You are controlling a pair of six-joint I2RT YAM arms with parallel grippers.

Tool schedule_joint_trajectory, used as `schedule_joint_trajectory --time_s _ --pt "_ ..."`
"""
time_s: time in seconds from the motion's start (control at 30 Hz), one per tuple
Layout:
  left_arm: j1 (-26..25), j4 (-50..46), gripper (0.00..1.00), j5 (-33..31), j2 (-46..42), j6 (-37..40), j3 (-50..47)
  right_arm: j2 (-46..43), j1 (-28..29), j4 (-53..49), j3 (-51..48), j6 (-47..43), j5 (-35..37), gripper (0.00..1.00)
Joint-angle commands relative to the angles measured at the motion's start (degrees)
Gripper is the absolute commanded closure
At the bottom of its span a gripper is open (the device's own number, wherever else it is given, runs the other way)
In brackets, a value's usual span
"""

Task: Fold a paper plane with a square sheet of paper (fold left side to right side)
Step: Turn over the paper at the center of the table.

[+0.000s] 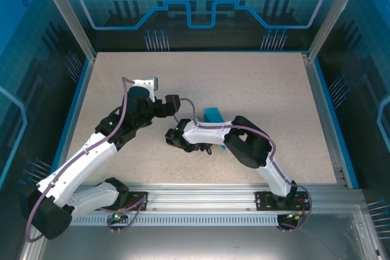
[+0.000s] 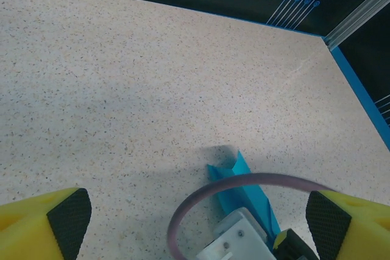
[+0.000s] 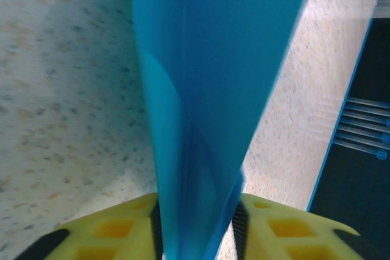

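Paper first: the blue sheet (image 3: 213,89), creased into a narrow tapering shape, sits in my right claw (image 3: 198,226), rising out from between the two yellow fingers with a dark pad (image 3: 239,229) at each flank; the pads look to be touching it, yet whether they truly pinch it or merely bracket it I cannot tell; from above, that same blue piece (image 1: 213,115) peeks out beside my right forearm near the middle of the table (image 1: 256,83), and whether its far end rests on the speckled surface or hangs just clear I cannot say; I judge it stands loose between the opening fingers, with nothing pinching the layers together to keep the crease from springing apart before the next fold; my left claw (image 2: 199,211) is spread wide and grips nothing, one finger at each lower corner of its own view, with a loop of purple cable (image 2: 268,178) and the blue point (image 2: 239,178) ahead of it; I reckon it hangs there, close to the sheet and aimed at it, so that it can take the free side or press a crease without travelling far; the risk, as I see it, is thin paper slipping or buckling if either claw closes off-centre.
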Motion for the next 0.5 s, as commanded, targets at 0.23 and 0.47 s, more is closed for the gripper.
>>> schedule_joint_trajectory --time_s 0.23,0.47 --pt "-0.1 -3.4 0.03 1.5 6.6 -1.8 4.8 -25.0 3.4 19.7 -16.9 -11.8 -19.4 0.13" --pt "-0.1 1.4 0.04 15.4 15.4 -5.9 3.6 -44.2 -6.3 32.3 -31.0 -13.5 -36.1 0.03"
